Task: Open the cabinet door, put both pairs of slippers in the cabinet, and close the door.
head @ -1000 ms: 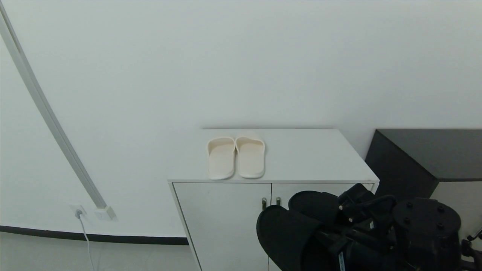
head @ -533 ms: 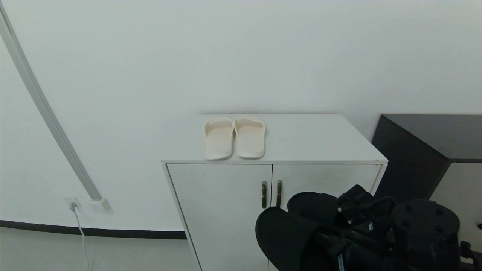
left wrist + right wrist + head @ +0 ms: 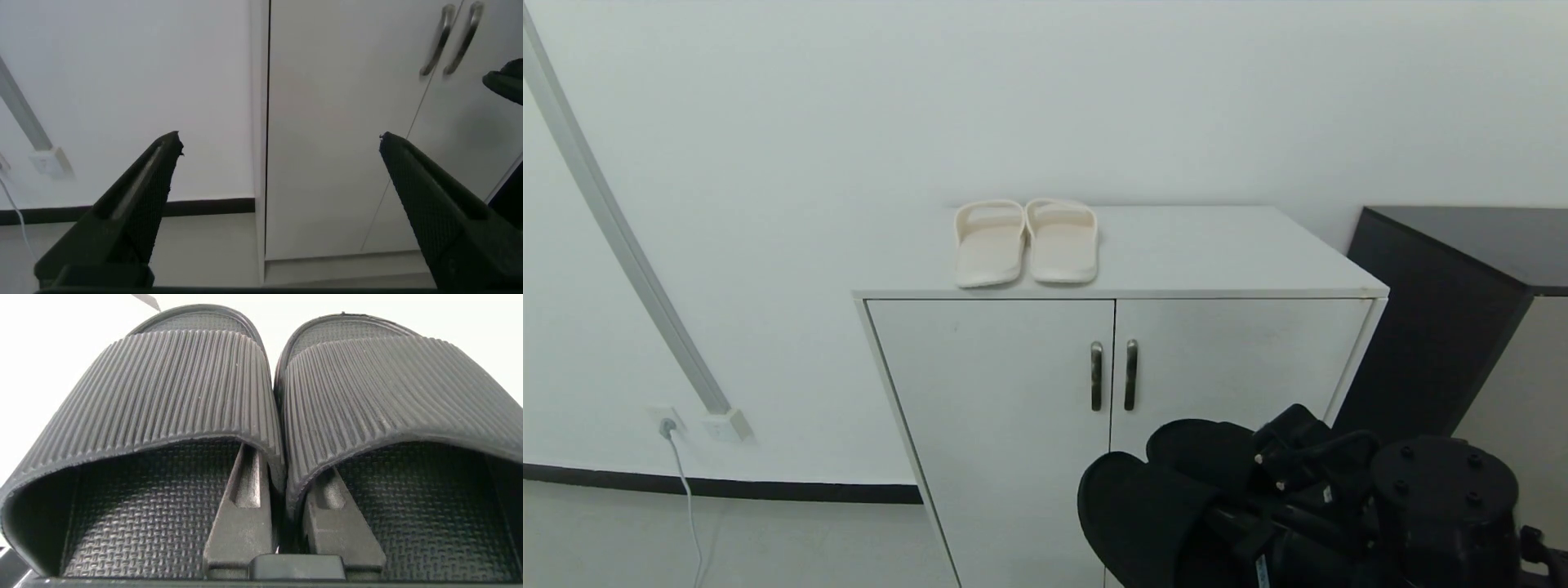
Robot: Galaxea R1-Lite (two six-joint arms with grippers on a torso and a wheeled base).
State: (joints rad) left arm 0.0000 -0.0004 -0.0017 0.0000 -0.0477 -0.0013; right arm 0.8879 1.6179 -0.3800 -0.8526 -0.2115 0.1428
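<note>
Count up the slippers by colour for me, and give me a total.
cream slippers: 2, side by side on top of the cabinet
black slippers: 2, held together by the right gripper
Total: 4 slippers

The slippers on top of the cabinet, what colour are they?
The slippers are plain cream, atop the white cabinet; head view shows them best.
</note>
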